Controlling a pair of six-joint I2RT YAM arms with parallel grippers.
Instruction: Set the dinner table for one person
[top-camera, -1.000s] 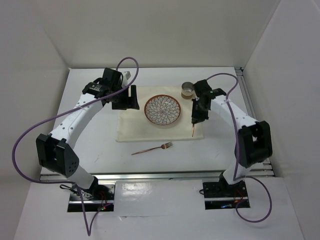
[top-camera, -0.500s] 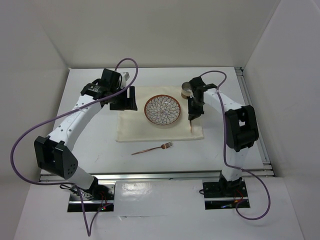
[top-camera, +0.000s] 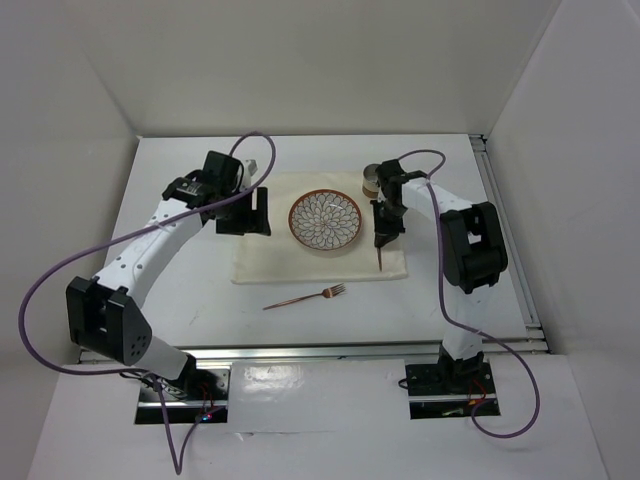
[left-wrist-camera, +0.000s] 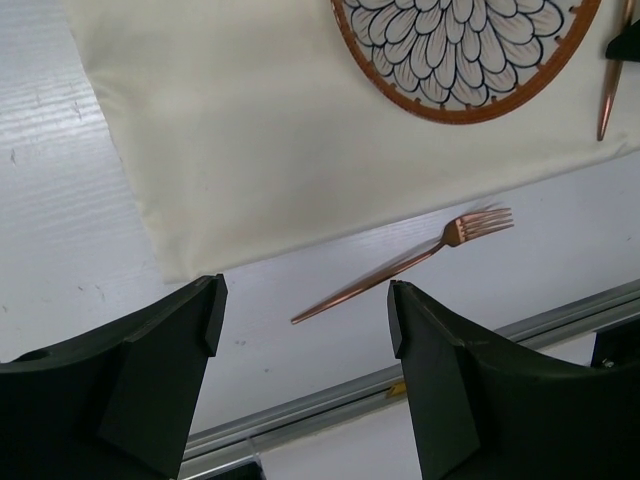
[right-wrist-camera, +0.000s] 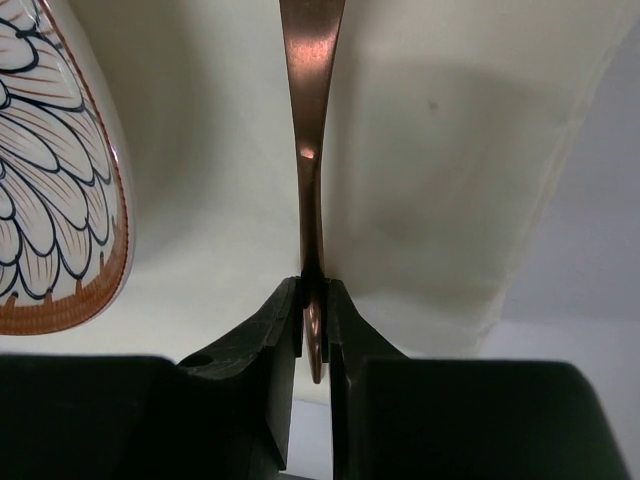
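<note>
R pincer (right-wrist-camera: 314, 300) is nearly closed and grips a thin copper utensil (right-wrist-camera: 310, 100) by one end, the jaws pressing on both flat sides. What kind of utensil it is I cannot tell. The free end points toward the near edge of the bench (top-camera: 180, 290), above the right part of the cream cloth (top-camera: 265, 255), just beside the plate (top-camera: 326, 220). Whether the tip touches the cloth I cannot tell. Behind this pincer, near the far right corner of the cloth, stands a small round metal cup (top-camera: 372, 179).

L pincer (left-wrist-camera: 305, 300) is wide open w/ nothing between the jaws. It hangs above the left part of the cloth, left of the plate.

The plate, w/ petal pattern and brown rim, lies on the middle of the cloth. A copper fork (top-camera: 305, 297) lies on the bare bench in front of the cloth's near edge, apart from it, tines to the right.

The white bench carries all of this, and the arm bases are at its near edge.
</note>
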